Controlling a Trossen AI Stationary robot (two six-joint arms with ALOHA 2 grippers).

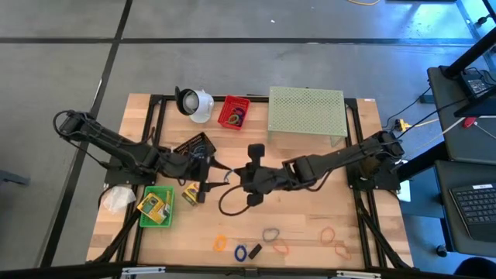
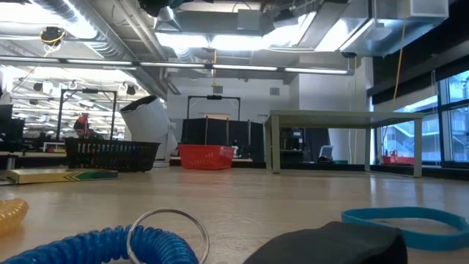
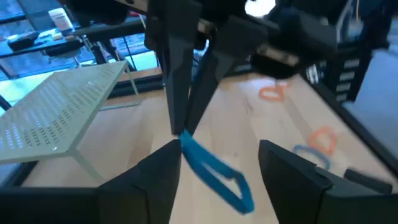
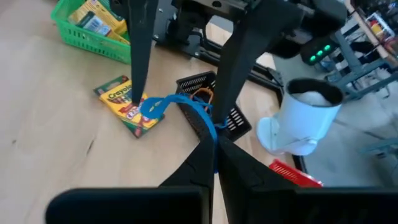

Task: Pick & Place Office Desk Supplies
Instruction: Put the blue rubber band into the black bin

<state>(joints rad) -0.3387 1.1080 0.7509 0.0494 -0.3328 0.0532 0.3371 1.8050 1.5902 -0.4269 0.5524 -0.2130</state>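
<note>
Crayon boxes number two: one (image 1: 190, 194) loose toward the table's left edge, one (image 1: 153, 204) in the green basket (image 1: 157, 220) near the front left corner. Right gripper (image 1: 232, 177), clamped shut, pinches a thin blue rubber band (image 4: 180, 106) mid-table, while the left gripper (image 1: 206, 172) gapes, gripping nothing.

"Crayola" reads on the yellow-green crayon box (image 4: 129, 106) lying just beyond the right tool's (image 4: 211, 149) fingertips — nothing else legible.
</note>
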